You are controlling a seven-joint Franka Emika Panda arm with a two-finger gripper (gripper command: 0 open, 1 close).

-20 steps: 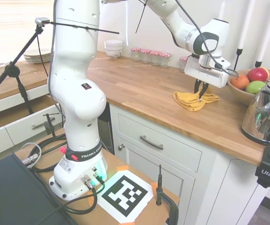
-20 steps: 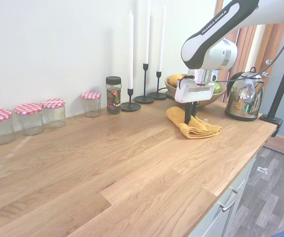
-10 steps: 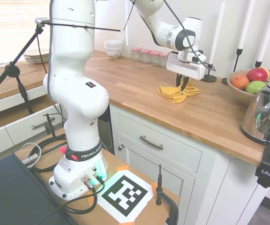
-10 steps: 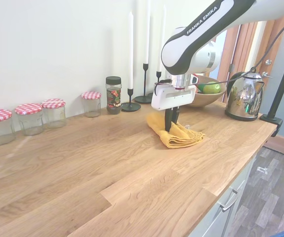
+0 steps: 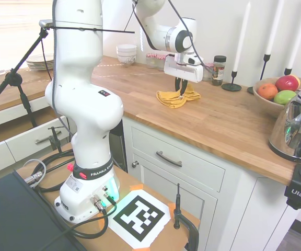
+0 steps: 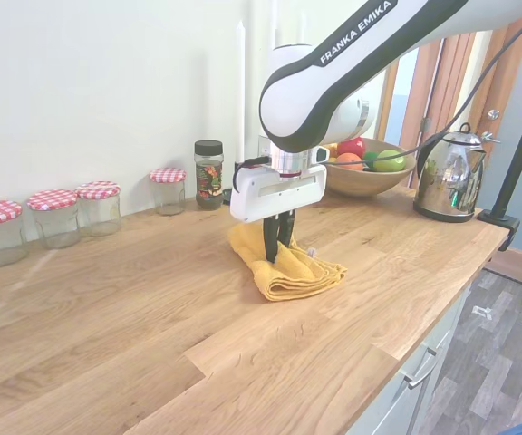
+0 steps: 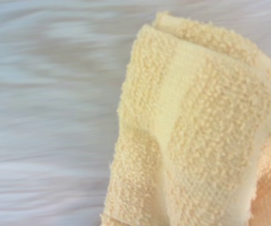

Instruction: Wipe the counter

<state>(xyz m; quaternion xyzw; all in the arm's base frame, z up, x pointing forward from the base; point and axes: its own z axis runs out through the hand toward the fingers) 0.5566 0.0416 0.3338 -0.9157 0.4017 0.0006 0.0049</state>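
Observation:
The counter (image 5: 229, 125) (image 6: 152, 317) is a long honey-brown wood worktop. A folded yellow cloth (image 5: 175, 98) (image 6: 286, 268) (image 7: 196, 132) lies flat on it, bunched in loose folds. My gripper (image 5: 180, 94) (image 6: 275, 256) points straight down with its dark fingers shut on the cloth, pressing it against the wood. The wrist view is filled by the cloth's terry weave over a blurred, streaked counter.
Several red-checked jars (image 6: 57, 216) and a spice jar (image 6: 208, 174) line the wall. Candlesticks (image 5: 233, 83), a fruit bowl (image 5: 277, 94) (image 6: 362, 167) and a steel kettle (image 5: 297, 128) (image 6: 449, 185) stand further along. Stacked white bowls (image 5: 126, 54) sit at the far end.
My gripper has dragged the cloth along the counter, away from the fruit bowl and kettle toward the jars. The grip on the cloth is unchanged.

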